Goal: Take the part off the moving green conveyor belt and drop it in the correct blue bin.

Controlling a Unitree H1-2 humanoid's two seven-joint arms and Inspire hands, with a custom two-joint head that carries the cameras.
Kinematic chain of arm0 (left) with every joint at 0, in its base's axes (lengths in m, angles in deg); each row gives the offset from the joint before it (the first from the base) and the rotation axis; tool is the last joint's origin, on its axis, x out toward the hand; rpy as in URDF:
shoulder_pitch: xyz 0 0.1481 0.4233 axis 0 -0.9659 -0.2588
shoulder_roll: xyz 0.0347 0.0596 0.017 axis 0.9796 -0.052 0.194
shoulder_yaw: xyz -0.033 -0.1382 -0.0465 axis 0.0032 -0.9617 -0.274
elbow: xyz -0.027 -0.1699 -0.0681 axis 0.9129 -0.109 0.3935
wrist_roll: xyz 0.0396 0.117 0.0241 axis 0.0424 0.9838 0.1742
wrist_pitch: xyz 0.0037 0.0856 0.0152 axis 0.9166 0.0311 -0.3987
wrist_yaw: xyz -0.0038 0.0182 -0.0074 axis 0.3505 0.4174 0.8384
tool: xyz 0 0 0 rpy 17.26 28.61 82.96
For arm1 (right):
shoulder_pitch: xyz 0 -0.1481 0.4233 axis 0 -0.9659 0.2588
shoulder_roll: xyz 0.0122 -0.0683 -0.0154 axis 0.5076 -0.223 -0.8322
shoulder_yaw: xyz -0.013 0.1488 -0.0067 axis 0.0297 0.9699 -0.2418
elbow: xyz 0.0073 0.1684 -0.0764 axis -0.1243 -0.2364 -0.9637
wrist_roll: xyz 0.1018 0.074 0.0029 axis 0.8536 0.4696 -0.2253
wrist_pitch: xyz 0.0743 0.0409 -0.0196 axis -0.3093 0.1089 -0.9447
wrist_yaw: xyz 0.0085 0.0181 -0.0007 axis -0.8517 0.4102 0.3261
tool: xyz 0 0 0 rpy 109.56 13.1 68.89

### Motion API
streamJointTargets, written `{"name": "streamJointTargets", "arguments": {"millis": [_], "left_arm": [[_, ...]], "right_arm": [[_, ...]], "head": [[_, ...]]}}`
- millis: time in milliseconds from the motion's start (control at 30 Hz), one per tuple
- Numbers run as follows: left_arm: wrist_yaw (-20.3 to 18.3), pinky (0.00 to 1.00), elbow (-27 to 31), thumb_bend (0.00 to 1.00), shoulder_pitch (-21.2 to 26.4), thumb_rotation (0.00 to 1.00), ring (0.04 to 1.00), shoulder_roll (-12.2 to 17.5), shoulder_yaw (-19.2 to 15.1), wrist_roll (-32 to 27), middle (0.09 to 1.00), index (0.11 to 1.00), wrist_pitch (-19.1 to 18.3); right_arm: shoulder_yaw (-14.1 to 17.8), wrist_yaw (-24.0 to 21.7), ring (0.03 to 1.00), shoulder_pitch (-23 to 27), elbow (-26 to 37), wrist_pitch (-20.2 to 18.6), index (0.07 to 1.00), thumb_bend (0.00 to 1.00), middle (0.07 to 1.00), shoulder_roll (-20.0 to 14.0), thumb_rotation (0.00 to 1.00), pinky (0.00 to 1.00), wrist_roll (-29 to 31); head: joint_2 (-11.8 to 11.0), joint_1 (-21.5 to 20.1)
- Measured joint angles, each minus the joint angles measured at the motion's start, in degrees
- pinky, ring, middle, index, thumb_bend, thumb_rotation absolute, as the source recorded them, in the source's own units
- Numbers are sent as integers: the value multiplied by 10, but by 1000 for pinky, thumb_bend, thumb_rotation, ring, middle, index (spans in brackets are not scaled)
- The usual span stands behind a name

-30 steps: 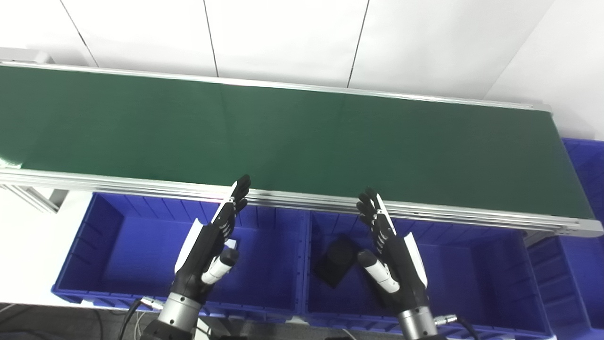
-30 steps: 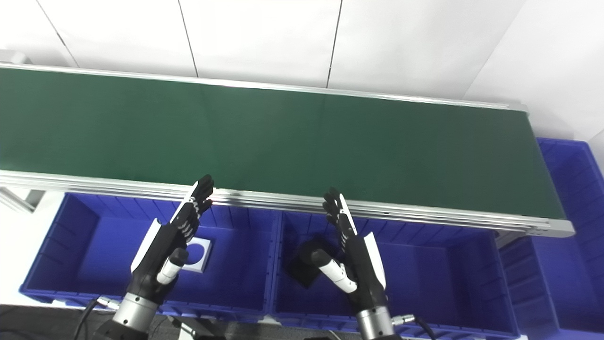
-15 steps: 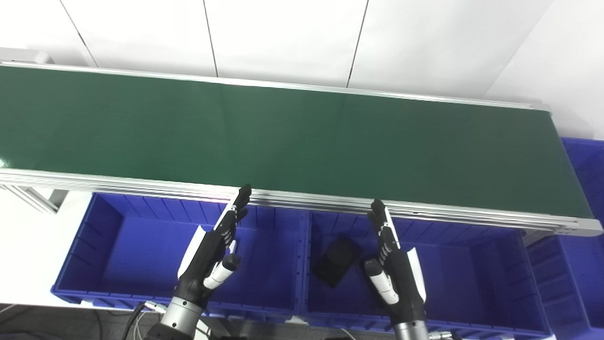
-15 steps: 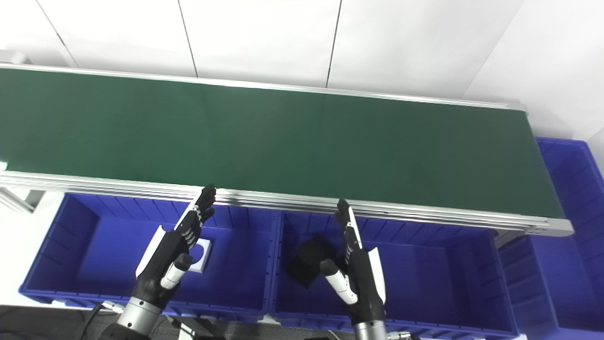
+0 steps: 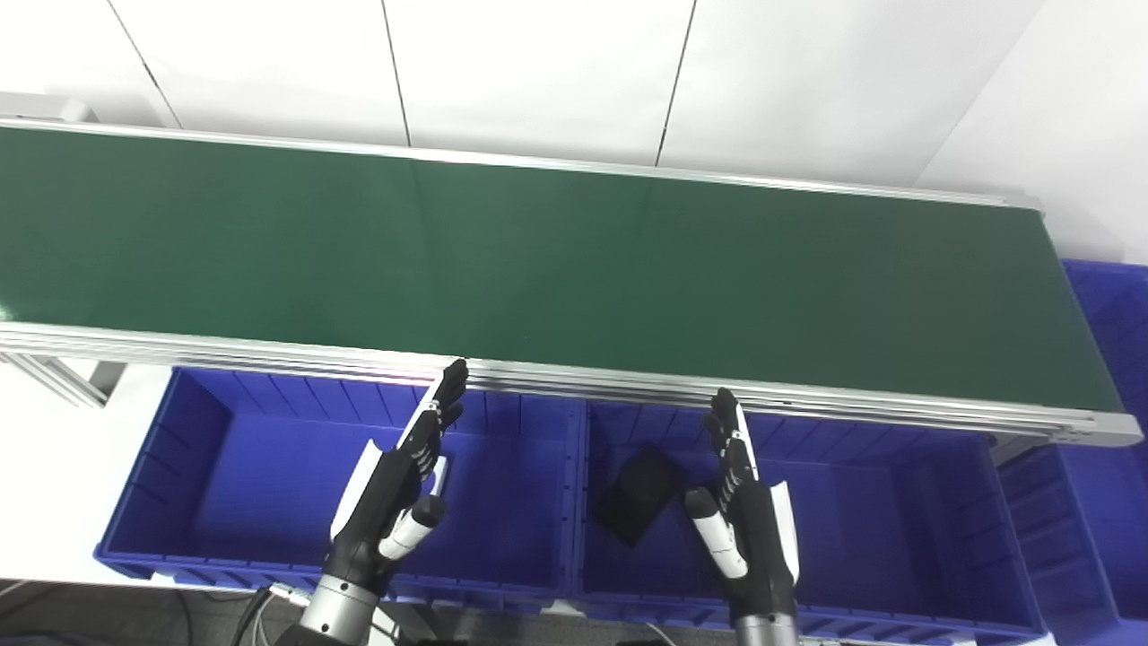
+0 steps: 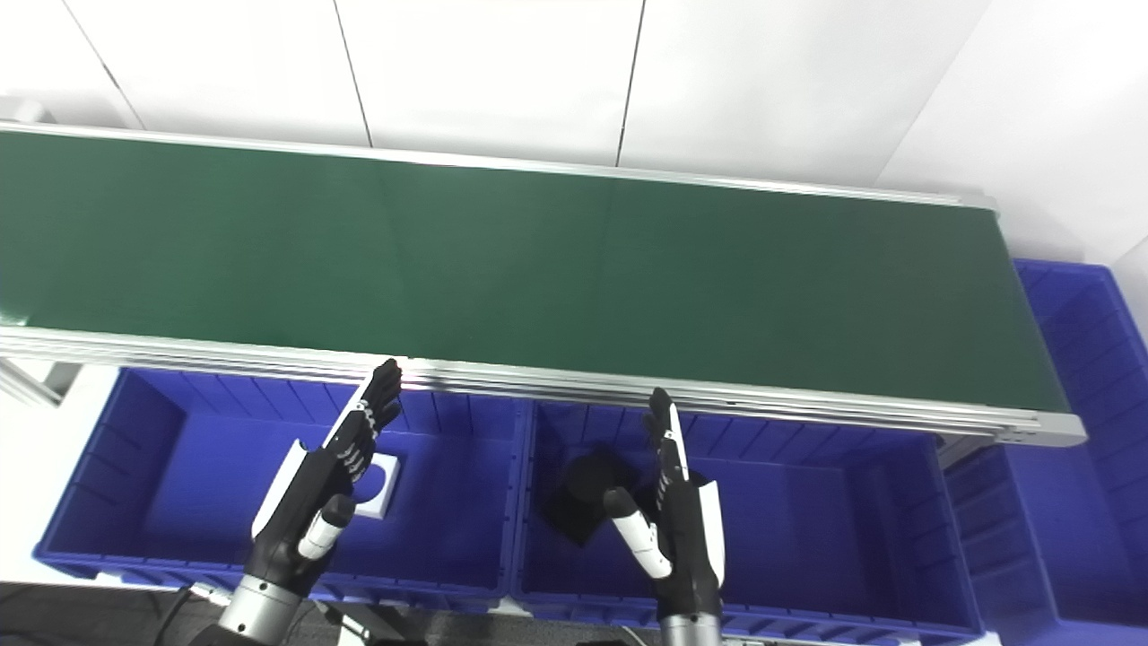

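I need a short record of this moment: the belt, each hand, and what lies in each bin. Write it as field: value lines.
belt: no part visible on it
left hand: open, holds nothing, over left bin
right hand: open, holds nothing, over middle bin
left bin content: white part
middle bin content: black parts

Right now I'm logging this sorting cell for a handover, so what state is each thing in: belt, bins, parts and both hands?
Green conveyor belt: no part on the visible stretch.
Left blue bin: holds one white part.
Middle blue bin: holds two black parts.
Right blue bin: partly in view, contents cannot be told.
Left hand: open, empty, over the left bin.
Right hand: open, empty, over the middle bin.
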Motion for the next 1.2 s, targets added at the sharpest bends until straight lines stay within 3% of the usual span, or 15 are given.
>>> {"name": "streamJointTargets", "arguments": {"millis": [300, 767, 1200], "left_arm": [[-1, 997, -15, 906, 0, 941, 1000, 0, -1, -1, 1000, 985, 3], [0, 984, -33, 857, 8, 928, 1000, -1, -3, 0, 1000, 981, 7], [0, 977, -39, 864, 12, 921, 998, -1, -2, 0, 996, 975, 8]], "right_arm": [[-23, 23, 984, 7, -13, 2, 1000, 818, 1000, -21, 842, 1000, 7], [-45, 47, 978, 22, -35, 2, 1000, 814, 1000, -34, 836, 1000, 7], [-57, 67, 984, 33, -42, 2, 1000, 832, 1000, -37, 830, 1000, 6]], "head": [[-15, 1], [-44, 15], [-42, 18]]}}
